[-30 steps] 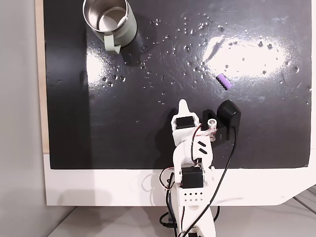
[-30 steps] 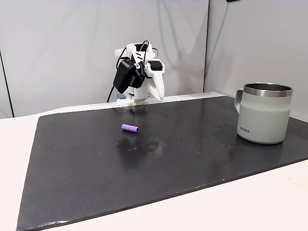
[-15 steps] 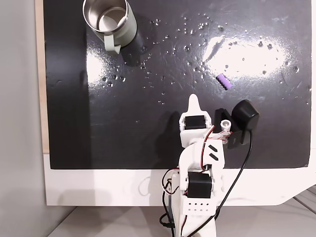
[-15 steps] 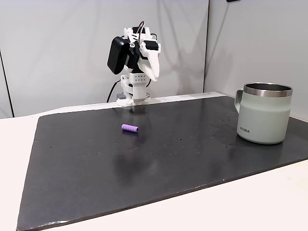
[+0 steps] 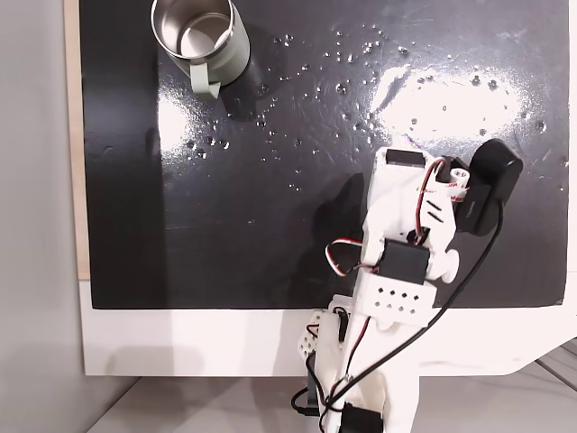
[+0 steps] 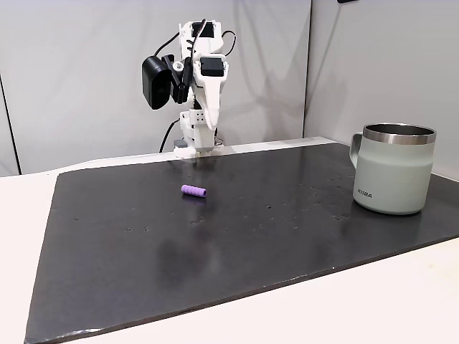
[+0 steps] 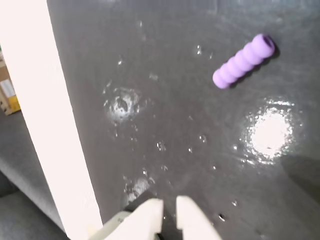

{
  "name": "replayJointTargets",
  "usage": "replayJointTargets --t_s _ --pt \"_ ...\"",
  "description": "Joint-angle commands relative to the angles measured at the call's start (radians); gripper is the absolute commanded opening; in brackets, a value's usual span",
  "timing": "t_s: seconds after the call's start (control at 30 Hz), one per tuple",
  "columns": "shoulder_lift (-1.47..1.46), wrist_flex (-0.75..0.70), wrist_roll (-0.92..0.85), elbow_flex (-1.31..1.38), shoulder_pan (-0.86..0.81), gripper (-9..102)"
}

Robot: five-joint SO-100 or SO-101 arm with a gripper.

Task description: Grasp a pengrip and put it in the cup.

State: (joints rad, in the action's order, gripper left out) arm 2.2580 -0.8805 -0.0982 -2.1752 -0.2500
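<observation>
Purple pengrip point(image 7: 244, 61) lies loose on the black mat point(image 7: 165, 100), well apart from the cup point(image 6: 393, 170); my gripper point(image 7: 169, 209), nearly closed and empty, could nudge it rolling away.

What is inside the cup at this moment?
In the fixed view from above, the cup shows a bare shiny steel bottom with reflections and nothing in it. Its near inner wall is hidden by the rim. The pengrip lies on the black mat, apart from the cup.
</observation>
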Motion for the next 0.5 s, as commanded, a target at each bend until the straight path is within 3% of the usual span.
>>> replayJointTargets --t_s 0.0,0.3,0.47 --pt "-0.164 -0.029 0.023 0.178 -0.029 0" --pt "-0.480 -0.164 0.061 0.408 -0.061 0" --pt "-0.578 -0.213 0.083 0.472 -0.078 12"
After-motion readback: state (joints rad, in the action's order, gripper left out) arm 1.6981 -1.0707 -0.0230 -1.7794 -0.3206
